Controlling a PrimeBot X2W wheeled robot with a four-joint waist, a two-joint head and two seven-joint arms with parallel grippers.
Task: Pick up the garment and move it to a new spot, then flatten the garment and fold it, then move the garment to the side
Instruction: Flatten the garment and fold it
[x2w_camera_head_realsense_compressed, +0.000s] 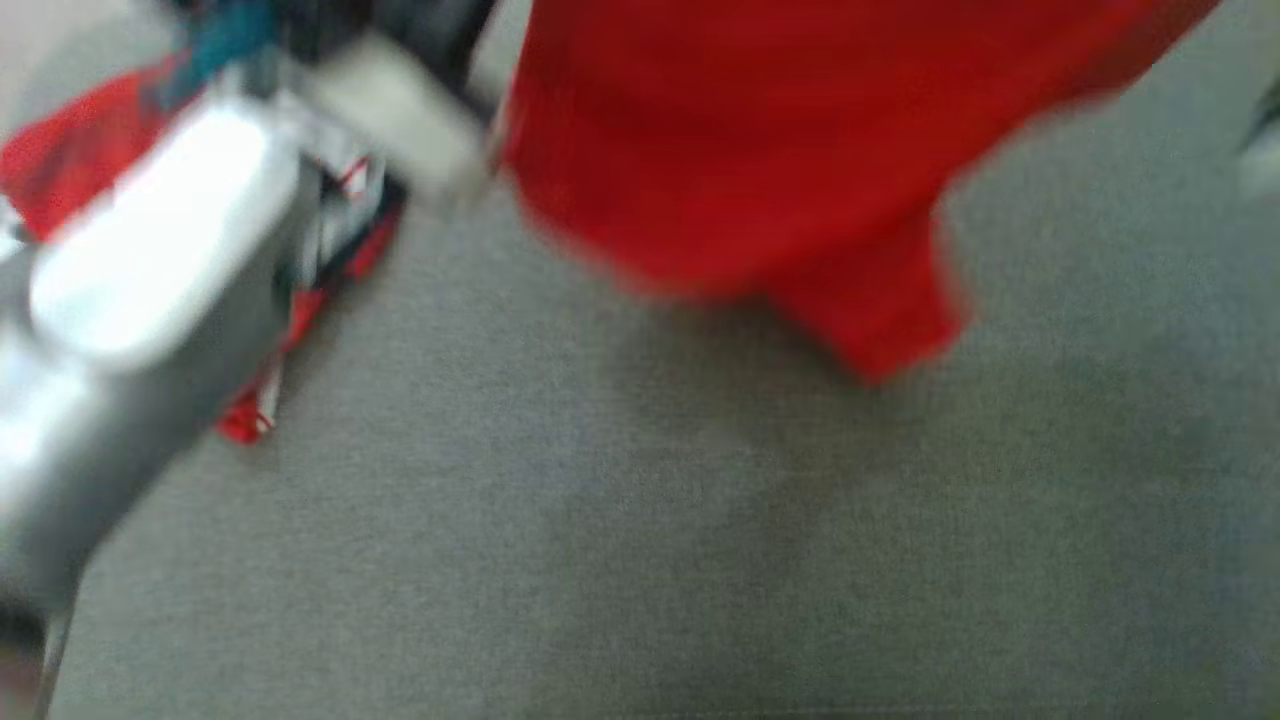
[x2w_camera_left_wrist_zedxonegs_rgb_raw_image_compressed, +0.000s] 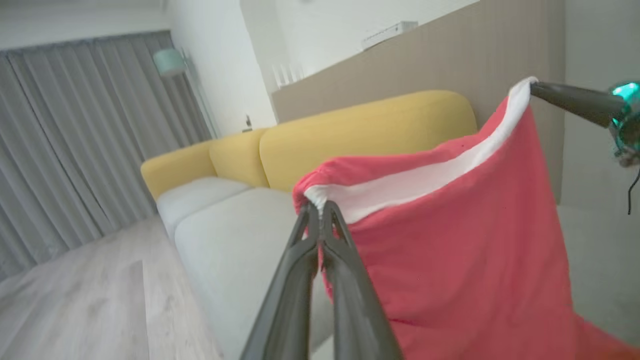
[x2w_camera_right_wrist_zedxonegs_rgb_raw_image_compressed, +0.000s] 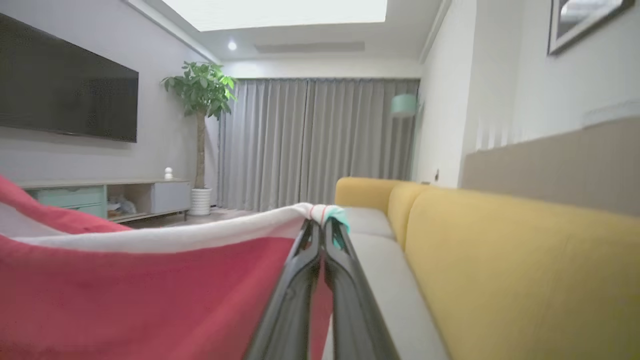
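My left claw (x2w_camera_left_wrist_zedxonegs_rgb_raw_image_compressed: 319, 210) is pressed together on one end of the red garment's (x2w_camera_left_wrist_zedxonegs_rgb_raw_image_compressed: 450, 250) white band and my right claw (x2w_camera_right_wrist_zedxonegs_rgb_raw_image_compressed: 320, 225) pinches the other end, so the cloth hangs stretched between them over the grey seat of the yellow-backed sofa (x2w_camera_left_wrist_zedxonegs_rgb_raw_image_compressed: 235, 240).

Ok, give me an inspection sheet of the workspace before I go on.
Surface: grey sofa seat, head view blurred.
Job's things: red garment with white trim, hanging spread, held at two ends.
Clutter: red-and-white cloth at the seat's left, blurred.
Grippers: left gripper shut on the trim; right gripper shut on its other end.
Cables: thin dark cable by the right gripper.
Surroundings: yellow sofa back, grey curtains, potted plant, wall TV.
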